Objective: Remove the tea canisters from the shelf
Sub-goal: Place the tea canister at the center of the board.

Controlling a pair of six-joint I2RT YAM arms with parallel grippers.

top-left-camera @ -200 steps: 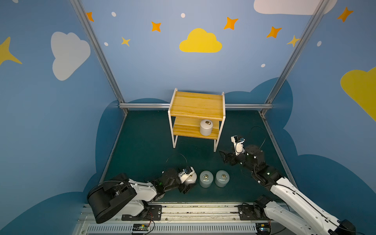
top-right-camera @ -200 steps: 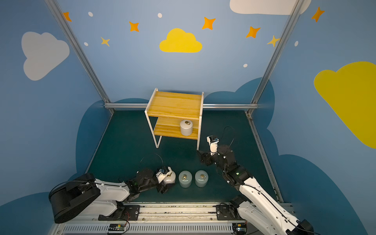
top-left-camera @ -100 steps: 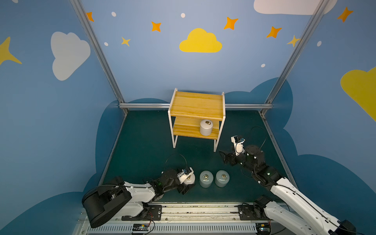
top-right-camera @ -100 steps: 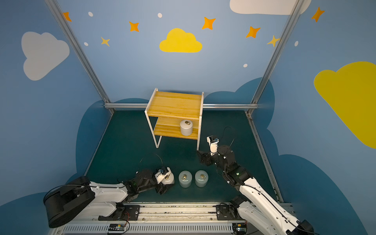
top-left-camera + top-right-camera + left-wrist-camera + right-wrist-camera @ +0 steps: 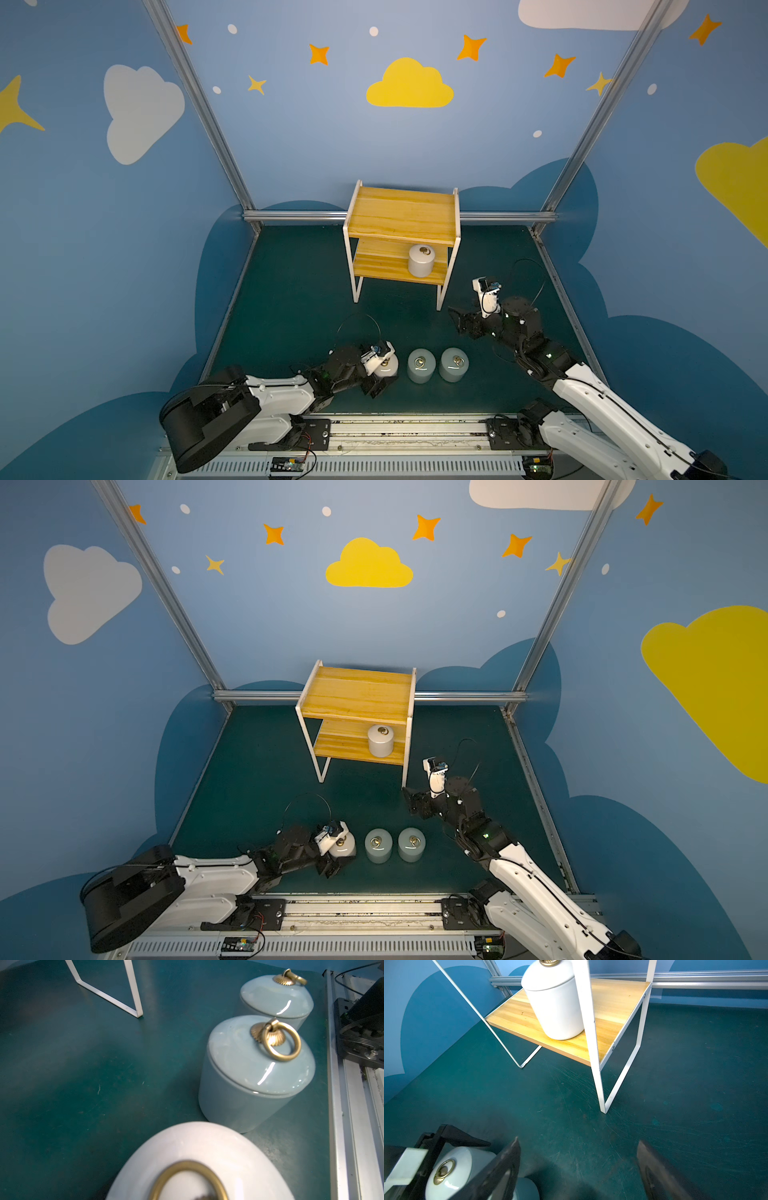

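The shelf (image 5: 401,216) (image 5: 357,696) stands at the back of the green floor, with one off-white tea canister (image 5: 421,260) (image 5: 380,741) (image 5: 554,1001) on its lower board. Two grey-blue canisters (image 5: 421,365) (image 5: 454,365) (image 5: 255,1076) stand side by side near the front. To their left stands another off-white canister (image 5: 390,365) (image 5: 197,1157) (image 5: 452,1167), and my left gripper (image 5: 382,368) (image 5: 338,848) has a finger on each side of it. Whether those fingers still press it is unclear. My right gripper (image 5: 461,320) (image 5: 577,1140) hangs open and empty by the shelf's front right leg.
The metal rail (image 5: 415,432) carrying both arm bases runs along the front edge. Blue walls close in the left, back and right. An aluminium bar (image 5: 291,216) lies behind the shelf. The shelf's thin white legs (image 5: 600,1084) stand just ahead of my right gripper.
The left arm's rear links have sunk and shifted a little left while its gripper stays at the off-white canister. The right arm has not moved.
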